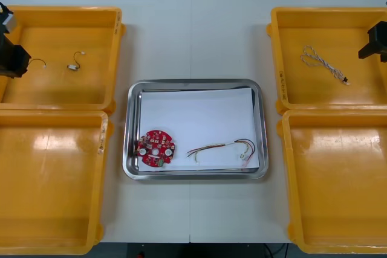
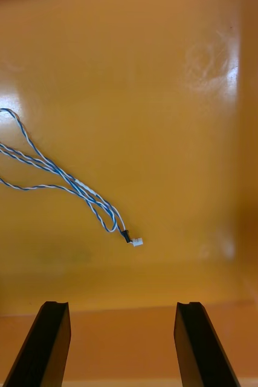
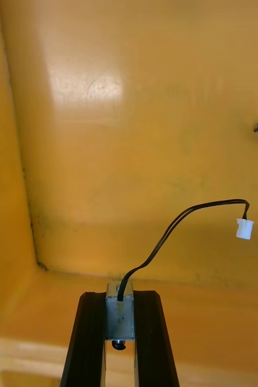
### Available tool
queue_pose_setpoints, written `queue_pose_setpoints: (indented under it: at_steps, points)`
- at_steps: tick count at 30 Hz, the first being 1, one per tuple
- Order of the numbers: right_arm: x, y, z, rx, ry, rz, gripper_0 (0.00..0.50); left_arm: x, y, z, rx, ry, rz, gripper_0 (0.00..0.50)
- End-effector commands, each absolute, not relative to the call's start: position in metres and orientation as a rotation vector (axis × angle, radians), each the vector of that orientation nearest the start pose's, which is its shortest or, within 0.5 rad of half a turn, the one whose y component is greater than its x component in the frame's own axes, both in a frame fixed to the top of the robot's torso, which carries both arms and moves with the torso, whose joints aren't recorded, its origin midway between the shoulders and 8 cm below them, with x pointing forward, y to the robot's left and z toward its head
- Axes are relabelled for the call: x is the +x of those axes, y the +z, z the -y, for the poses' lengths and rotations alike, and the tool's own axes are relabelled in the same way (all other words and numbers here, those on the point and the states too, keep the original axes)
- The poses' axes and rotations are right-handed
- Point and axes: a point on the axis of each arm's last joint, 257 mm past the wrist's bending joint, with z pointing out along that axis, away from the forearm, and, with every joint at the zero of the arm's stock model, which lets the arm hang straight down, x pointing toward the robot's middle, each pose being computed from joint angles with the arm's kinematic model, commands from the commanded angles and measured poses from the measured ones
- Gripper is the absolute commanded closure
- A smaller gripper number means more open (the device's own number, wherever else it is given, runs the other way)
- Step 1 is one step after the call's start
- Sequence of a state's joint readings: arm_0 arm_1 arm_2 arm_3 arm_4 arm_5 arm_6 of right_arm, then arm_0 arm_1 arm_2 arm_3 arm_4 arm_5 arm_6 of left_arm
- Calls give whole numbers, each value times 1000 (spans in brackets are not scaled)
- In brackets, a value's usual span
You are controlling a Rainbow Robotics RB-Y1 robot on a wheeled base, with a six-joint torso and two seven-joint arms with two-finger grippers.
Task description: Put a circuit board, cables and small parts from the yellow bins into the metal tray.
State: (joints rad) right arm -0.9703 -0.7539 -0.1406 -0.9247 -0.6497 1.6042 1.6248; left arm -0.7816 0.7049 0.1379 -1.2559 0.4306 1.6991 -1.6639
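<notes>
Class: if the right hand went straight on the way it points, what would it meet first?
The right hand, over the yellow bin, would probably meet the twisted blue and white cable, near its plug; depth unclear.

four yellow bins [image 1: 60, 11], two at nine o'clock, two at three; one metal tray [image 1: 193, 83] between them, holding one round red circuit board [image 1: 155, 147] and one red and yellow cable [image 1: 221, 147]; one twisted blue and white cable [image 1: 323, 64] at two o'clock; two small metal parts [image 1: 74, 66] at ten o'clock
</notes>
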Motion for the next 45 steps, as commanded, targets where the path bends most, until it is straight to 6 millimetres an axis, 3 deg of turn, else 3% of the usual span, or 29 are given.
queue_pose_setpoints:
  at_steps: [1,7,15,22,35,41,45]
  points:
    - [587,-82,423,89,85,-2587,0,526,-125,-436,-38,261,-2666,500]
    - [590,-87,423,27,30,-2590,0,500,-112,-425,-77,286,-2672,500]
    - [593,-92,420,-175,-66,-2618,0,502,-88,-387,-112,214,-2535,500]
    - [603,-90,418,-273,-64,-2619,0,506,-95,-333,-75,106,-2529,500]
    - [623,-99,401,-575,-181,-2536,0,507,-113,-203,47,-47,-2573,500]
    - [632,-107,386,-630,-165,-2501,0,497,-129,-169,58,-78,-2611,499]
    - [639,-112,381,-616,-137,-2475,0,489,-143,-156,66,-64,-2641,500]
